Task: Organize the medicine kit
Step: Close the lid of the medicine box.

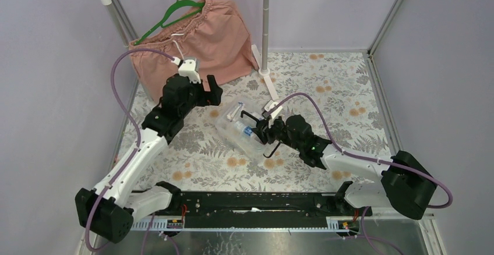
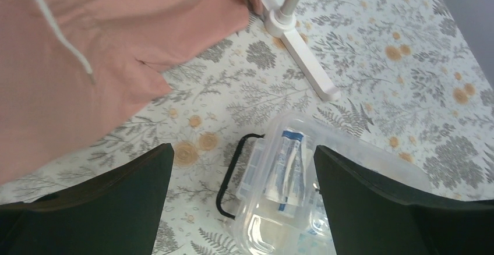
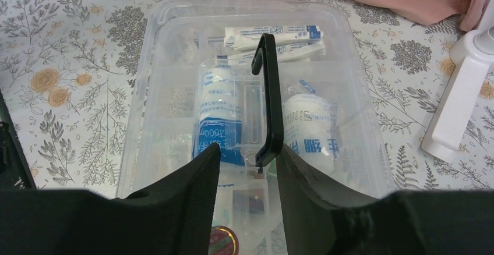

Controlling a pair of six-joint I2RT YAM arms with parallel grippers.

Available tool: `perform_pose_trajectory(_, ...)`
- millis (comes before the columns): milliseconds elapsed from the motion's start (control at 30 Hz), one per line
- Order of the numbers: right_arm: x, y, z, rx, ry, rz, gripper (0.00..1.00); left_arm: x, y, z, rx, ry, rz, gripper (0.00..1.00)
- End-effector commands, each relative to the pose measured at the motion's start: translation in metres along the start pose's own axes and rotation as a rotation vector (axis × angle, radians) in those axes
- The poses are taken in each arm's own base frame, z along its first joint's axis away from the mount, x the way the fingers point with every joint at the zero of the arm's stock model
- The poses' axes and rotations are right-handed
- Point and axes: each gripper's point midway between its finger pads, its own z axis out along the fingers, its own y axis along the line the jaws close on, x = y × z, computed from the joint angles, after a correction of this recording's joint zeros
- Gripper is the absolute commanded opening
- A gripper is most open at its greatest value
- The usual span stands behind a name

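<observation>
Top external view: the clear plastic medicine kit (image 1: 243, 134) lies aslant on the flower-patterned table (image 1: 349, 92), near its middle, between the two arms. The right hand (image 1: 263, 131) is down at the kit's near end. In the right wrist view its jaws stand partly parted with the black handle (image 3: 269, 92) passing between them. The handle sits close against the right-side finger (image 3: 314, 191), with a clear gap to the other finger, so it is straddled and not pinched. Through the clear plastic show a blue-labelled bottle (image 3: 214, 115), a second white bottle (image 3: 309, 128) beside it, and long white sachets (image 3: 274, 34) at the far end. The left hand (image 1: 201, 89) hangs above the table beyond the kit's far end, just in front of the pink shorts (image 1: 198, 34) on a green hanger (image 1: 175, 11). Its jaws are spread as wide as they go and carry nothing. In the left wrist view the kit lies below and between the fingers, and the white foot of the rack (image 2: 303, 51) rests on the table beyond it
</observation>
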Motion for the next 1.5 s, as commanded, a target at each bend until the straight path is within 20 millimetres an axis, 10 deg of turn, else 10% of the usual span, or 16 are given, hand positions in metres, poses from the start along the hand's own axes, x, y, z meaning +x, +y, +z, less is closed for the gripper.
perform_pose_trajectory(0, -0.019, -0.002, -0.004, 0.014, -0.035, 0.007, 0.49, 0.001, -0.018, 0.01, 0.113, 0.007, -0.063, 0.99)
perform_pose_trajectory(233, -0.037, 0.004, -0.008, -0.01, -0.057, 0.033, 0.47, 0.027, -0.015, 0.029, 0.136, 0.091, -0.098, 0.99)
perform_pose_trajectory(700, 0.023, 0.009, -0.001, -0.046, 0.124, 0.011, 0.43, 0.106, 0.002, 0.041, 0.099, 0.308, -0.086, 0.98)
perform_pose_trajectory(1100, 0.087, 0.01, -0.016, -0.068, 0.319, -0.074, 0.42, 0.122, -0.003, 0.038, 0.131, 0.378, -0.094, 0.94)
perform_pose_trajectory(1467, 0.082, 0.009, -0.015, -0.051, 0.319, -0.09, 0.46, 0.158, 0.021, 0.021, 0.008, 0.478, -0.1, 0.8)
